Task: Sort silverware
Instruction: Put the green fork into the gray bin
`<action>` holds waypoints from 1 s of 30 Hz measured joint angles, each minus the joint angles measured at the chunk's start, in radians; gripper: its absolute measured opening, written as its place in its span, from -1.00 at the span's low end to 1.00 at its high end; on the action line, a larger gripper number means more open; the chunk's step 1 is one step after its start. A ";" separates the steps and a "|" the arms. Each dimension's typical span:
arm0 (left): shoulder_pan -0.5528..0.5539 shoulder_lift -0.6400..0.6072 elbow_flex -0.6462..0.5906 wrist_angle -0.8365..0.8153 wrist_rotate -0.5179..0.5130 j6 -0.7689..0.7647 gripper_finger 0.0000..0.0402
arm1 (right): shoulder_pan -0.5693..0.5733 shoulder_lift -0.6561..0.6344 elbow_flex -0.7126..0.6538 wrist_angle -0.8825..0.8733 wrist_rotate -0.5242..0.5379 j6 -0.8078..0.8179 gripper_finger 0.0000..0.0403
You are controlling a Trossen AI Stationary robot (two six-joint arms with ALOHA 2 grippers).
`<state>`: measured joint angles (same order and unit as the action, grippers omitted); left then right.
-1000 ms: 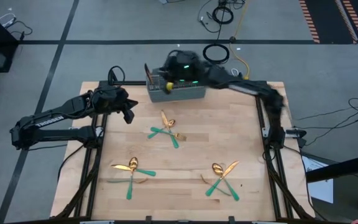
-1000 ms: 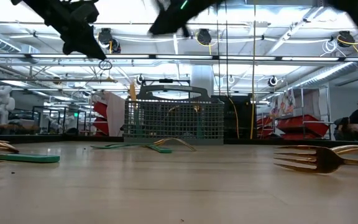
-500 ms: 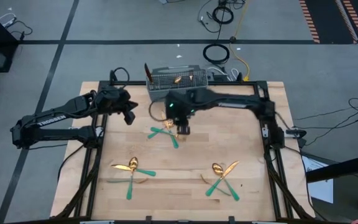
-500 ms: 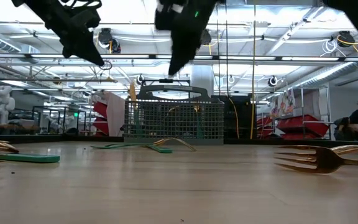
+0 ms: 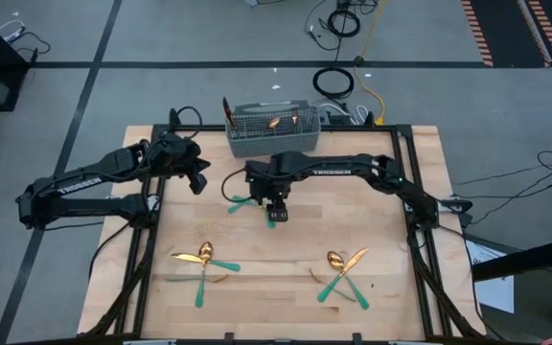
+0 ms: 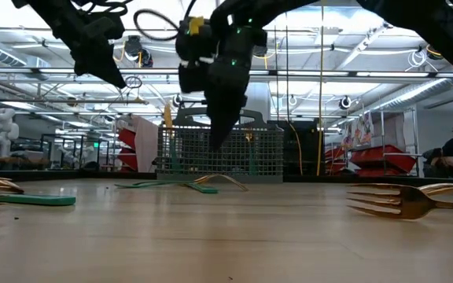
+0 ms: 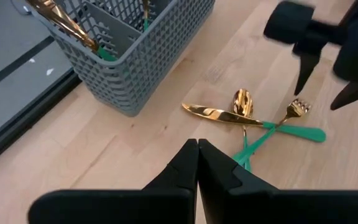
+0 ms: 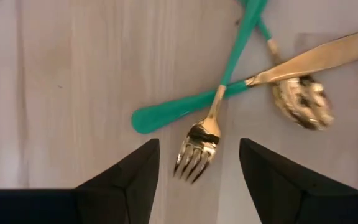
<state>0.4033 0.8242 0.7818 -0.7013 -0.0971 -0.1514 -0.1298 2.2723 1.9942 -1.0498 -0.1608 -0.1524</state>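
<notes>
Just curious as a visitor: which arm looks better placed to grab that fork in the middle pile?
The right. Its gripper hangs open directly over the fork, fingers on either side. The left gripper waits shut near the table's left edge.

The only text, label, brand, number or sign that can be read in any of the views is the white lettering along both arms in the high view, which says TROSSEN; nothing legible shows on the silverware, the basket, the worktop or in the room behind
</notes>
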 joint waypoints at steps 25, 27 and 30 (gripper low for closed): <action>0.000 0.000 0.000 0.003 0.001 0.001 -0.95 | -0.004 0.087 -0.009 0.023 0.058 0.036 -0.05; 0.000 0.000 0.000 0.003 0.000 0.001 -0.95 | -0.004 0.087 -0.009 0.023 0.084 0.037 -0.21; 0.000 0.000 0.000 0.003 0.000 0.001 -0.95 | -0.004 0.086 -0.009 0.009 0.099 0.038 -0.57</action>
<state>0.4034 0.8242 0.7818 -0.6983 -0.0966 -0.1501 -0.1337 2.3587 1.9850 -1.0404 -0.0615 -0.1139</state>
